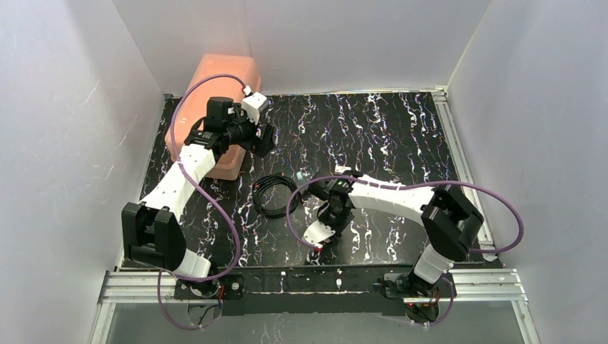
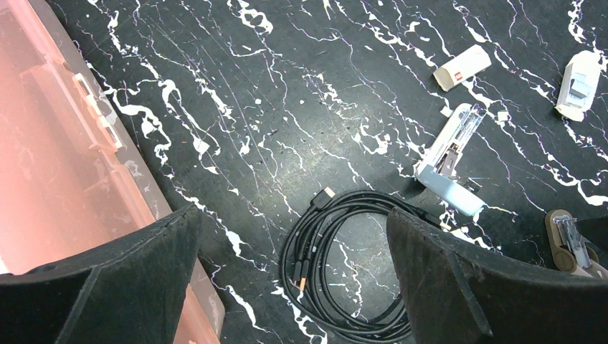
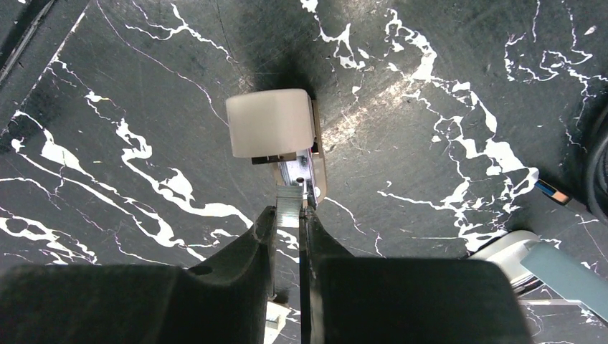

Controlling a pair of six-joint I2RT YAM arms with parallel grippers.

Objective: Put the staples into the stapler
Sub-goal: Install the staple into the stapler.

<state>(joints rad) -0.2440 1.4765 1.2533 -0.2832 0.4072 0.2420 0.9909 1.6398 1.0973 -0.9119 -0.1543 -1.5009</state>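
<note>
The right gripper [image 3: 288,218] is hanging low over the black, white-veined marble-patterned table [image 1: 387,129], close to the middle of its near edge. Its jaws are standing narrow, pinching the staples [image 3: 288,199], a thin flat silvery metal strip. The strip is pointing toward the small tan stapler lying open on the table, with a milky-white end part. The strip's far end seems to be reaching into the stapler's metal channel, though the milky-white part is hiding the joint.

Another stapler [image 2: 450,161], a small white and light-blue plastic oblong with a silver metal channel showing along it, is lying near the middle of the table. It is just beside a coiled black cable [image 2: 295,251], on the coil's right and far side, and apart from both grippers.

The left gripper [image 2: 290,215] is hovering near the far-left corner of the table, its black fingers [image 2: 459,279] spread wide with nothing between them. It is sitting right beside a translucent salmon-pink plastic box [image 1: 215,79] in that corner.
</note>
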